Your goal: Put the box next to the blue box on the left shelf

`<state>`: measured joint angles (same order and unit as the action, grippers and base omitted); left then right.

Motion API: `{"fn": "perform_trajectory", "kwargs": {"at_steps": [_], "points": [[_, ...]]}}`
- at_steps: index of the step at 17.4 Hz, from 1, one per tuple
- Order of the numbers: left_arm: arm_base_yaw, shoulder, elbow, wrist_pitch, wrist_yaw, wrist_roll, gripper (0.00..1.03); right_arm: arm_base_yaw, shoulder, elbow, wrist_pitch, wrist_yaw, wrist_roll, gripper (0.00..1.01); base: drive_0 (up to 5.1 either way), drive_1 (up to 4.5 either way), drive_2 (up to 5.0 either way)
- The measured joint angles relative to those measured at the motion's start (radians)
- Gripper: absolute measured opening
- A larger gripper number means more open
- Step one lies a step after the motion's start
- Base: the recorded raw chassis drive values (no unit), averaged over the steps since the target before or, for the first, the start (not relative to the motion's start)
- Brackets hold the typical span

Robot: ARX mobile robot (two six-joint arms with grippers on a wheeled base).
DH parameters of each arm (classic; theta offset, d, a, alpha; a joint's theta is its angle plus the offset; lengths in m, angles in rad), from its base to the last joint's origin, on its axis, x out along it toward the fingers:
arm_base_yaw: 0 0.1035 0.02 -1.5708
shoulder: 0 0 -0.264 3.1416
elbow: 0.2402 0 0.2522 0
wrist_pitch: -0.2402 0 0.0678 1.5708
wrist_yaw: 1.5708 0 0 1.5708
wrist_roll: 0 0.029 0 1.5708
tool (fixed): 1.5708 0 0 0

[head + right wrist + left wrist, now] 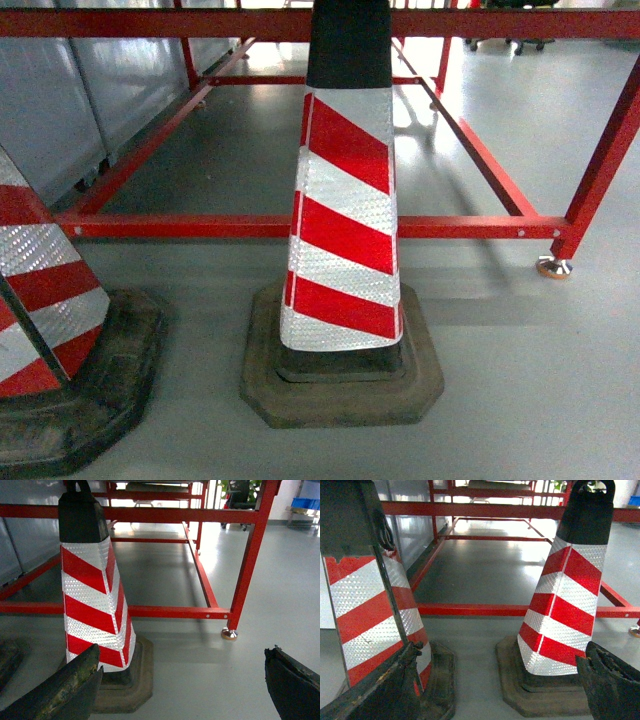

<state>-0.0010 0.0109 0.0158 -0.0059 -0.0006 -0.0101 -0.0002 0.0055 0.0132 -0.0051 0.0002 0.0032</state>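
box: not seen in any view.
head: striped reflective cone [343, 200] on black rubber base, grey floor [520, 380], red tubular frame [480, 227].
left wrist: left gripper [500, 690] fingers [612, 685] wide apart, holding nothing.
right wrist: right gripper [182, 685] worn black fingers [65, 690] wide apart, touching nothing.

Glossy grey floor [520, 380], red steel frame [300, 227], two striped cones [345, 220].

Red/white striped cone [345, 215] w/ black top, red frame [300, 227], grey floor [520, 370]
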Motion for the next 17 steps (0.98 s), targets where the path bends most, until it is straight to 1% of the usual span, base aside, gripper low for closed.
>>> {"fn": "perform_trajectory", "kwargs": {"at_steps": [9,17], "points": [[0.0,0.0,0.0,0.0,-0.003,0.0,0.98,0.0,0.0,0.0,-0.001,-0.001,0.0,0.98,0.0,0.0,0.0],[0.0,0.0,0.0,0.0,0.0,0.008,0.98,0.0,0.0,0.0,0.0,0.0,-0.002,0.98,0.0,0.0,0.0]]}}
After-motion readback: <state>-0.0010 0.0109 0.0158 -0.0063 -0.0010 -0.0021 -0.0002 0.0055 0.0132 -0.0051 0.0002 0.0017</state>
